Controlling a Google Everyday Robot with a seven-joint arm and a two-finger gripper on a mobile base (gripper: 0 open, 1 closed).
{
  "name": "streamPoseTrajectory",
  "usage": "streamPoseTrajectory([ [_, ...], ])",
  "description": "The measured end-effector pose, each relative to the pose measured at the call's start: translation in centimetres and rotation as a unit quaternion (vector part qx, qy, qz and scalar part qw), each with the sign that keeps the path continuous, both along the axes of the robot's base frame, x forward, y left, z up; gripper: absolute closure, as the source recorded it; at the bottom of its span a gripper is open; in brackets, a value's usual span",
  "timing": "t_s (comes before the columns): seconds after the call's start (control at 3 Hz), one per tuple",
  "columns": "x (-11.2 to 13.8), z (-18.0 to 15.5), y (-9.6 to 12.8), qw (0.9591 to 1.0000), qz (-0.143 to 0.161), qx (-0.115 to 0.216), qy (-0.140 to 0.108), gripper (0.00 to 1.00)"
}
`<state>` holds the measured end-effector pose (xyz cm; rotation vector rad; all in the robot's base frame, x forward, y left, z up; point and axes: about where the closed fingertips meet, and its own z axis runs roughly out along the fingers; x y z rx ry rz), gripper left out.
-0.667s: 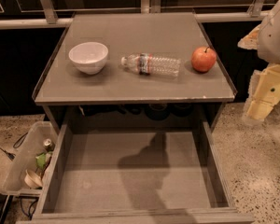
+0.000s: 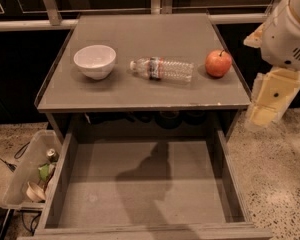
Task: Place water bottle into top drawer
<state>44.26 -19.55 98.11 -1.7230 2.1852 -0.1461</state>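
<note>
Where the view starts, nearest: the top drawer (image 2: 190,194) stands pulled out under the table, with its front rail along the bottom edge.
Drawer inside: flat grey bottom between low side walls; a dark shadow lies across the middle of it.
Bin (image 2: 17,176): clear plastic, on the floor just beside the drawer's left wall.
Bin contents: a small can (image 2: 51,155) at the far end, something green (image 2: 44,171) in the middle, and a pale round cup-like piece (image 2: 34,191) at the near end.
Cables (image 2: 0,161): dark, on the floor left of the bin.
Floor (image 2: 280,184): speckled and pale, seen to the right of the drawer.
Gap under the table top: dark, with a few rounded dark shapes (image 2: 167,118) at the back; what they are cannot be told.
Table (image 2: 140,96): grey top with a worn front edge, carrying three things in a row.
Bowl (image 2: 95,60): white, upright, at the left; only its plain white inside shows.
Water bottle (image 2: 162,69): on the table top, not in the drawer; it lies on its side between bowl and apple, white cap towards the bowl, touching neither.
Apple (image 2: 218,63): red, stem up, near the table's right edge.
Gripper (image 2: 267,106): cream-coloured, hanging off the table's right side beside the front corner, well apart from the bottle and holding nothing; fully open.
Arm (image 2: 290,34): white housing above the gripper, at the right edge of the view.
Farthest: a pale rail (image 2: 20,25) behind the table, with dark glass above it.
</note>
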Motion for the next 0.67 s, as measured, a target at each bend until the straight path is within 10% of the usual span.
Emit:
streamPoseTrajectory([
  [0.67,3.7,1.3,6.1,0.9964,0.049,0.065,-0.023,0.00],
])
